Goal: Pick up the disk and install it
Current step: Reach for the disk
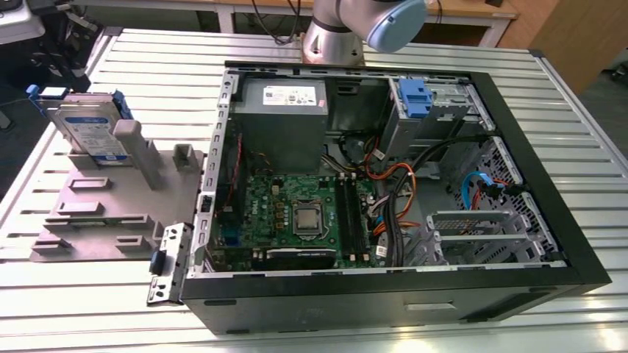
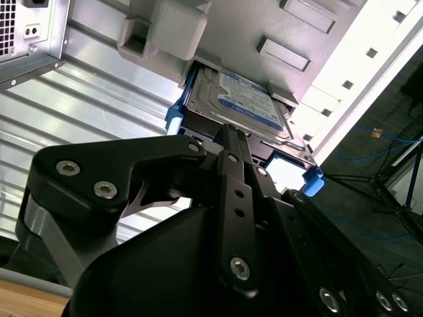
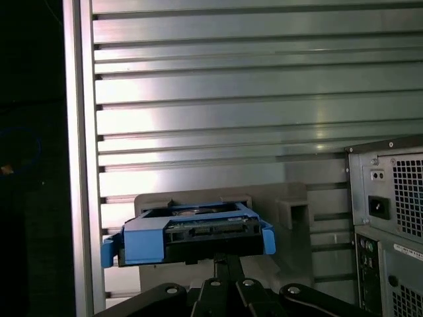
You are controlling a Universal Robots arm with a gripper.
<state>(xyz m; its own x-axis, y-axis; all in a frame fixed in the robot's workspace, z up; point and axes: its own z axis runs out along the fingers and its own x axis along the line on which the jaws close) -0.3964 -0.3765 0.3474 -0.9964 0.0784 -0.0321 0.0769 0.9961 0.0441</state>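
nearest, met the gripper (image 2: 225, 135) in the second wrist view, aimed at the disk (image 2: 246, 109); could not tell whether spread or pressed together. just beyond, found the disk standing on edge in the grey holder (image 1: 98, 213), near the table (image 1: 549, 81) edge at the exterior view's left. judged this the approach: best done square to the blue rails (image 2: 173, 120), centred, without knocking it askew. farthest, noted the open computer case (image 1: 373, 290), apart from the disk.

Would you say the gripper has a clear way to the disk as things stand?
Probably yes: the disk stands in its grey holder outside the computer case, directly ahead of the gripper, with nothing visible between them.
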